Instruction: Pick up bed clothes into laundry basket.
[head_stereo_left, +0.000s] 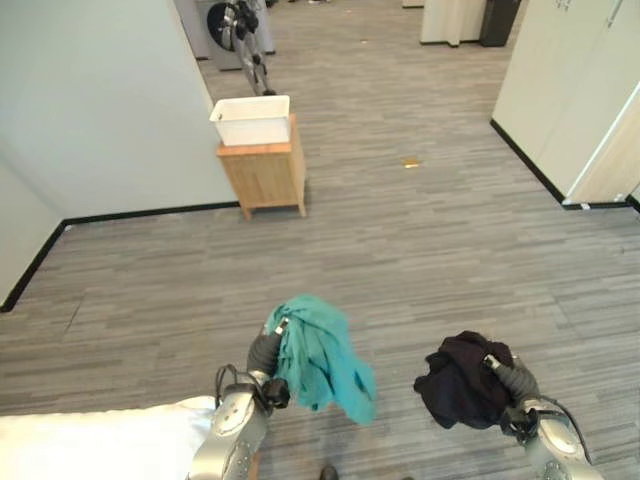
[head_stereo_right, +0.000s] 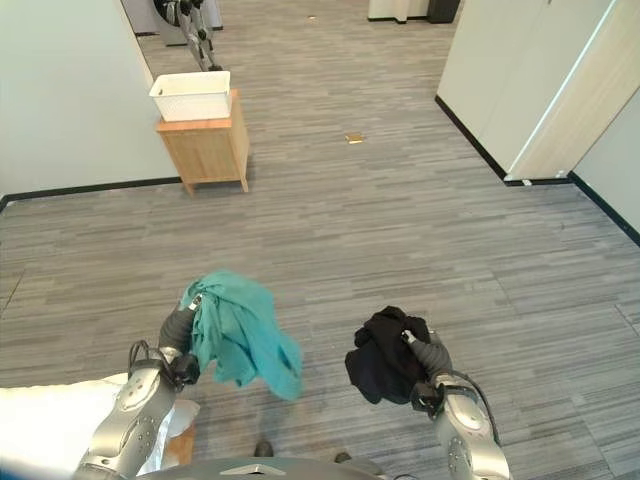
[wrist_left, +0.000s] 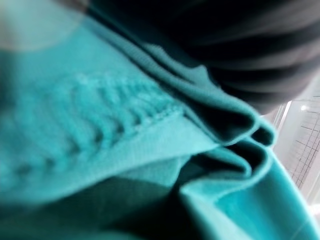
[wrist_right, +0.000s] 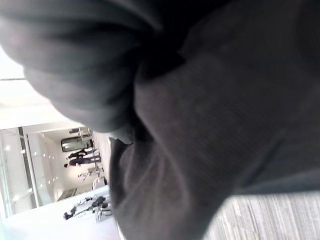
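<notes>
Both garments in hand, basket not reached.
I hold the teal cloth (head_stereo_left: 318, 352) bunched in my left hand (head_stereo_left: 262, 352) and the black cloth (head_stereo_left: 460, 380) in my right hand (head_stereo_left: 508, 376); the white basket (head_stereo_left: 252, 120) is well ahead, nothing dropped in.

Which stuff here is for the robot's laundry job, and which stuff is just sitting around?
For the job:
- teal garment, held up in the left hand
- black garment, held up in the right hand
- white laundry basket, on the wooden cabinet

Just sitting around:
- wooden cabinet
- small scrap on the floor
- white bedding at the lower left
</notes>
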